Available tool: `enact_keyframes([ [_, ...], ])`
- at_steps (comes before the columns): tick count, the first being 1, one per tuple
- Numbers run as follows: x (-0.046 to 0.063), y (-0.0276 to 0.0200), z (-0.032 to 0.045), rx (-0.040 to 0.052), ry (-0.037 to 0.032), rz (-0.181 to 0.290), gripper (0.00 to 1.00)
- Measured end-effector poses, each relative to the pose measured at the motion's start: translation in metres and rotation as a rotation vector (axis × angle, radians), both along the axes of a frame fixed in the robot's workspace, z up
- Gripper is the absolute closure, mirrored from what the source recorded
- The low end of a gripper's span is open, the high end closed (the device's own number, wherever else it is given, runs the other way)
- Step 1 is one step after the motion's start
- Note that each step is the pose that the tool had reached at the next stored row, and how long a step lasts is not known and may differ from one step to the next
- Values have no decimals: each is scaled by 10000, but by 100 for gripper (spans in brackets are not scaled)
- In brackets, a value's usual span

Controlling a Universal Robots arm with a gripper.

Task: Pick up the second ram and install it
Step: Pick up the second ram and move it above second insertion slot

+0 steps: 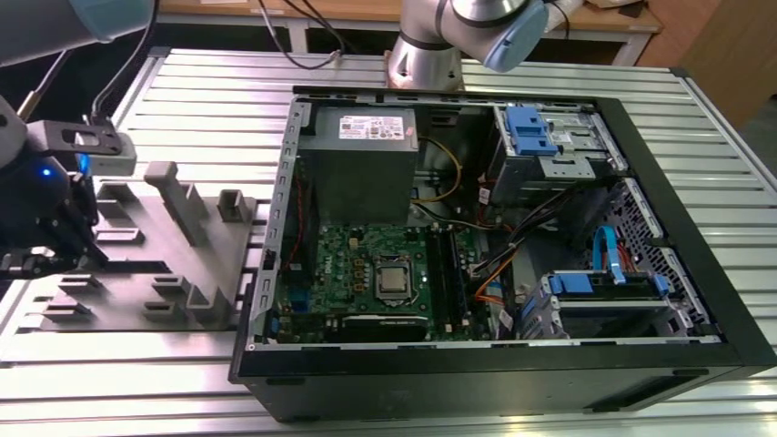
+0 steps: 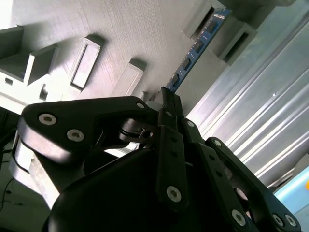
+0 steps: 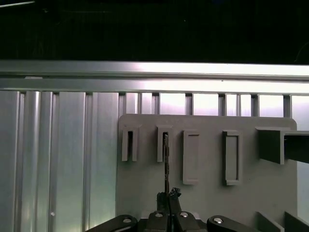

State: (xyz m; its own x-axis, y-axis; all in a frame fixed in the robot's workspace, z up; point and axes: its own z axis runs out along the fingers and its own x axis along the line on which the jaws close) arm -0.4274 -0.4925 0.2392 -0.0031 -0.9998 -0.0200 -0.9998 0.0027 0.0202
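Far over on the exterior view's left, tool (image 1: 35,259) down low at the grey holder tray (image 1: 122,282), out on the ribbed metal tabletop (image 1: 182,77). Close in now, second wrist view: black fingers (image 2: 170,140) drawn narrow, pinched tight on the near end of the second ram (image 2: 193,50), a thin blue-green strip dotted with dark chips, slanting away from the fingertips to the grey slot blocks of the tray. Edge-on in the first wrist view, nothing more than a thin dark line over the second slot along from the tray's end, tool (image 3: 169,195) gripping its near end. Hard to tell whether seated in that slot or lifted just clear of it. Moving right in the exterior view: open computer case (image 1: 486,382) just beside the tray, flat on its side, lid off. Green motherboard (image 1: 352,273) inside, processor socket (image 1: 391,280) at its middle, long dark memory slots (image 1: 447,273) just right of the socket, well apart from the ram. Grey power supply (image 1: 358,164) towards the far end, then blue drive cages (image 1: 534,132) further right.
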Motion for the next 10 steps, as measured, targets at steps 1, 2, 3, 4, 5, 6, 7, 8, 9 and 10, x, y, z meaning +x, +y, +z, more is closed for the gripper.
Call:
enact_keyframes([
  [1, 0, 0, 21, -1, -1, 0, 92],
  [2, 0, 0, 41, 0, -3, 0, 92],
  [3, 0, 0, 62, 0, -4, 0, 92],
  [4, 0, 0, 83, -1, -5, -1, 92],
  [5, 0, 0, 102, -1, -8, 0, 92],
  [6, 0, 0, 122, -1, -9, 0, 92],
  [7, 0, 0, 145, 0, -11, 0, 92],
  [8, 0, 0, 165, -1, -13, -1, 92],
  [9, 0, 0, 186, -1, -16, 0, 92],
  [10, 0, 0, 208, 0, -19, -1, 92],
])
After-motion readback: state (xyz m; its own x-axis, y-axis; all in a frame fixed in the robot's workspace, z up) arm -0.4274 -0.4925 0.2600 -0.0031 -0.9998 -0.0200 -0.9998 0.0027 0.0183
